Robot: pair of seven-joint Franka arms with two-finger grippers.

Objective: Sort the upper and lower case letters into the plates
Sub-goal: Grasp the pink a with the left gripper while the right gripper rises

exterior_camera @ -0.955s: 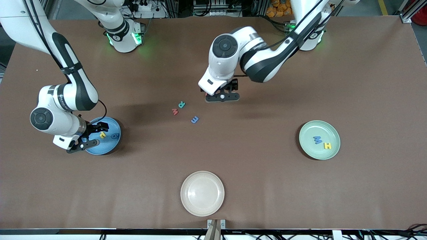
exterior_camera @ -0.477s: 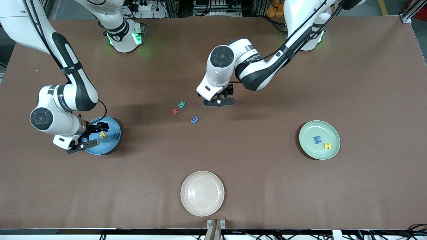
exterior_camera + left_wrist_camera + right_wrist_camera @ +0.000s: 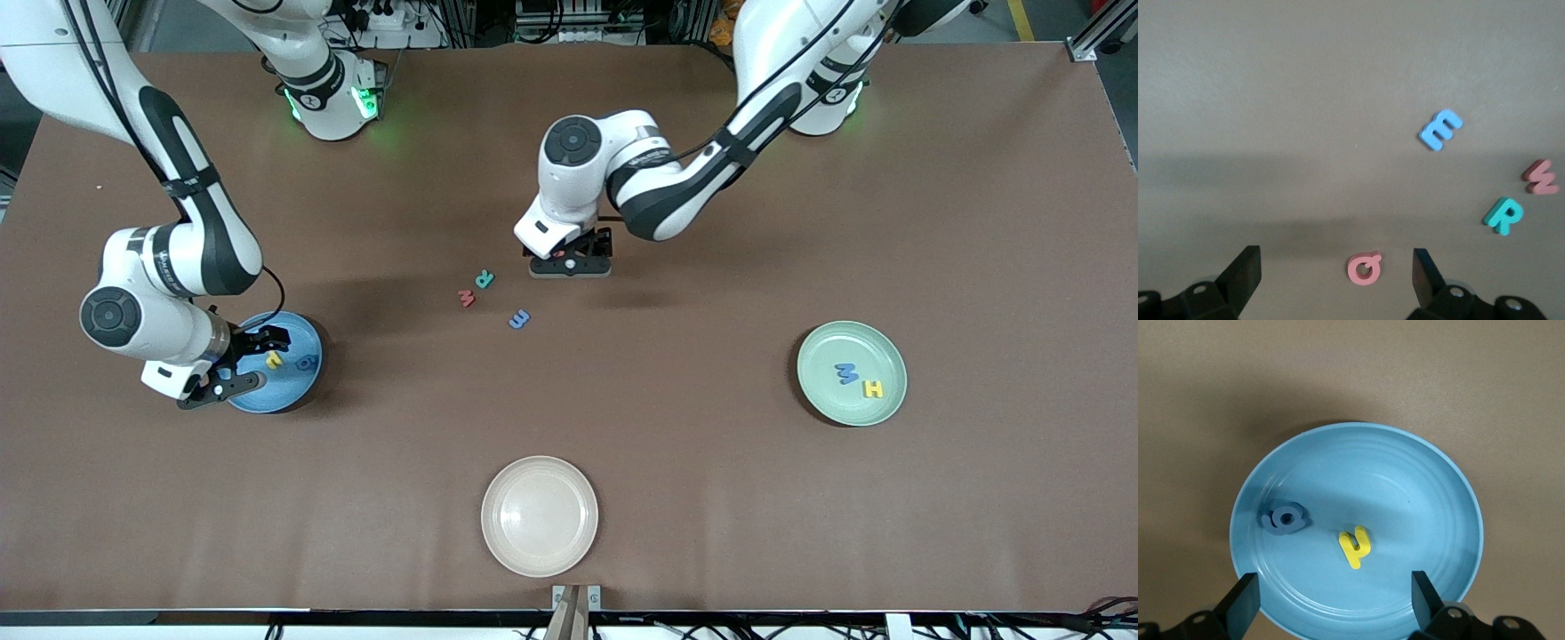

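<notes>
the left claw (image 3: 569, 264) hangs low over the middle of the counter (image 3: 711, 498), fingers spread wide and holding nothing. in the left wrist view a pink q (image 3: 1365, 268) lies on the counter between its two fingers (image 3: 1245, 273), touching neither. three more letters lie loose close by, all nearer the front camera than the claw: a teal r (image 3: 484, 278), a red w (image 3: 466, 298) just beside it at its 7 o'clock, and a blue m (image 3: 519, 319) at the r's 4 o'clock.

the right claw (image 3: 233, 363) hovers over the blue plate (image 3: 302, 388) at the right arm's end of the counter, also wide open and empty. in that plate lie a yellow letter (image 3: 1355, 547) and a dark blue letter (image 3: 1284, 519), apart from each other.

the green plate (image 3: 818, 391), toward the left arm's end, holds a blue m-shaped letter (image 3: 846, 372) and a yellow h (image 3: 873, 388) just beside it. a beige plate (image 3: 540, 516) sits at 6 o'clock on the counter, nearest the front camera.
</notes>
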